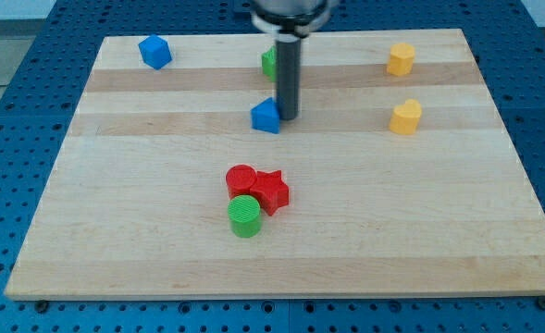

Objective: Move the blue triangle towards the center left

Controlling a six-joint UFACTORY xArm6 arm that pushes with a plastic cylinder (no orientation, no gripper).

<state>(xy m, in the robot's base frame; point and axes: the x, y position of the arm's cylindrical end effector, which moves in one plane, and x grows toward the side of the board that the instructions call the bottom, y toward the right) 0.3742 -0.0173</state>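
The wooden board (365, 231) fills most of the view: pale planks with a faint grain, lying on a blue perforated surface (13, 111) that shows around its edges.

The arm's dark rod (287, 79) comes down from the view's top, near the middle, blurred at its upper end. It carries no claw, so there is nothing to be apart or together; it ends in my tip (287, 117), which rests on the board just at the right side of the blue triangle (266, 116) — touching it or very nearly so; the narrow gap cannot be made out.

The blue triangle sits a little above the board's centre, slightly to the view's left of the midline. It is a small bright blue block with a peaked top that points toward the view's top, a lighter upper face and a darker front wall.

Below it, near the board's centre, three blocks huddle together and touch: a red round block (241, 178), a red star (272, 191) at its right, and a green cylinder (245, 215) just beneath them.

At the view's right, two yellow blocks stand well apart from the rest — the upper yellow block (401, 58) near the top edge, the lower yellow block (405, 117) beneath it.

A blue cube-like block (154, 52) sits at the upper left. A green block (268, 62) is half hidden behind the rod; its shape cannot be told.
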